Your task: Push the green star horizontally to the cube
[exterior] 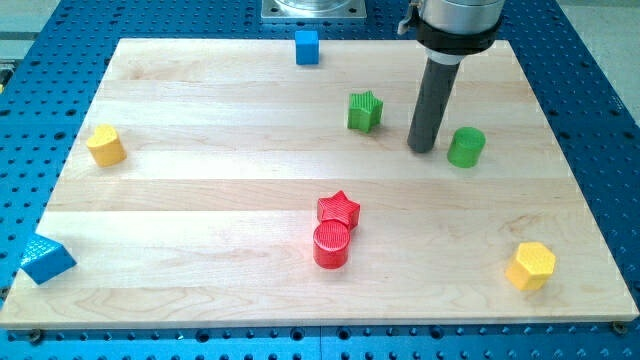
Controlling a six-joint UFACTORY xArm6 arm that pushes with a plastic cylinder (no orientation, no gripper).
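The green star (365, 110) sits on the wooden board (200, 190) in the upper middle. The blue cube (307, 46) stands at the board's top edge, up and to the left of the star. My tip (422, 148) rests on the board to the right of the star and slightly lower, with a gap between them. A green cylinder (466, 147) stands just right of my tip.
A red star (338, 209) touches a red cylinder (331, 245) at the lower middle. A yellow block (105, 145) is at the left, another yellow block (530, 265) at the lower right. A blue wedge-like block (45, 259) lies on the board near its lower left corner.
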